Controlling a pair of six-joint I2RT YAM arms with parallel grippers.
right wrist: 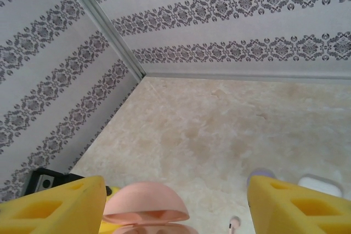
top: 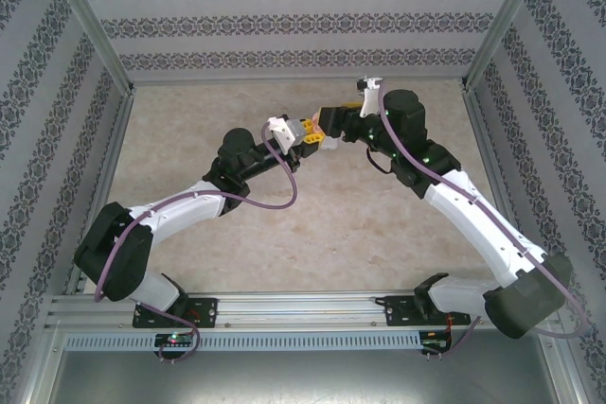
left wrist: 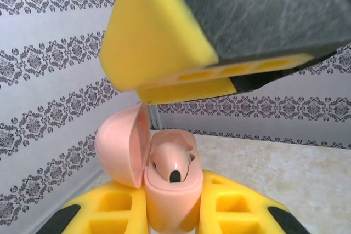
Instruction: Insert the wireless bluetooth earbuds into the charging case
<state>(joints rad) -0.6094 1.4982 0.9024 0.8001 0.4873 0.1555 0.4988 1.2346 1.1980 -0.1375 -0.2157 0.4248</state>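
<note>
The left gripper [left wrist: 173, 212] is pinched tight on the pink case [left wrist: 170, 195], holding it upright above the table [right wrist: 219, 124] with the lid [left wrist: 123, 146] swung open to one side. One pink earbud [left wrist: 175, 165] sits in its pocket, dark tip showing. I can't tell whether the other pocket is free. The right gripper [right wrist: 174, 204] hovers just over the case, its yellow fingers [right wrist: 60, 206] spread wide with nothing between them.

To my eye the job is part done. A second pink earbud [right wrist: 235, 224] lies loose on the table below, near a purple shape [right wrist: 260, 175] and a white case [right wrist: 321, 183] (both too cropped to say more).

To do this step well, I'd lift the right gripper straight up so no finger catches the lid, and hold the case firm and level. Then I'd take the loose earbud by its stem, line it up with the other pocket and let go only once it is seated. It looks tiny and smooth, so a hard pinch could squirt it away.
</note>
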